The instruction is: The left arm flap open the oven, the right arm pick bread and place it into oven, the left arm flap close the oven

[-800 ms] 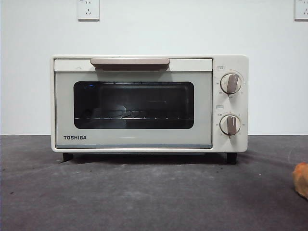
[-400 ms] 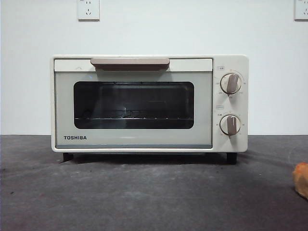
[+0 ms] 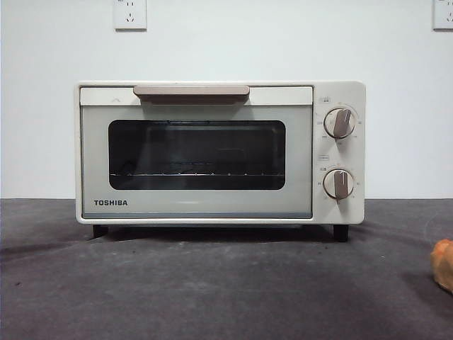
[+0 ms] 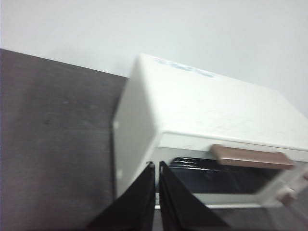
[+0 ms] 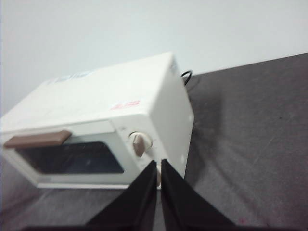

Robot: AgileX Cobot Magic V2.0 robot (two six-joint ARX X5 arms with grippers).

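A cream-white toaster oven (image 3: 219,152) stands on a dark grey table (image 3: 212,290) against a plain white wall (image 3: 283,42). The word "TOSHIBA" (image 3: 110,202) is printed in dark capitals at the lower left corner of the oven's door (image 3: 92,156). The door is shut and upright, with a beige-brown bar handle (image 3: 191,91) across its top edge. Through the dark glass window (image 3: 197,154) a wire rack (image 3: 197,173) can be seen running across the oven's inside; nothing shows lying on it. To the right of the door sit two round knobs, an upper knob (image 3: 340,122) and a lower knob (image 3: 339,183), each ringed by tiny markings too small to read. Small labels above each knob are also unreadable. On the oven's top, the wrist views show a bluish sticker and a reddish sticker, both too blurred to read. The oven rests on short black feet (image 3: 340,232).

The bread (image 3: 442,263), golden-orange and lumpy, lies on the table at the far right edge of the front view, well apart from the oven and only partly in frame.

Two white wall sockets (image 3: 130,14) sit high on the wall, one at each upper side.

The left hand (image 4: 157,166) hangs in the air above the table near the oven's left front corner, clenched with its two black jaws pressed together, grasping nothing. The right hand (image 5: 158,163) hangs near the oven's right front corner by the knobs, likewise clenched and empty. Neither hand touches the oven.
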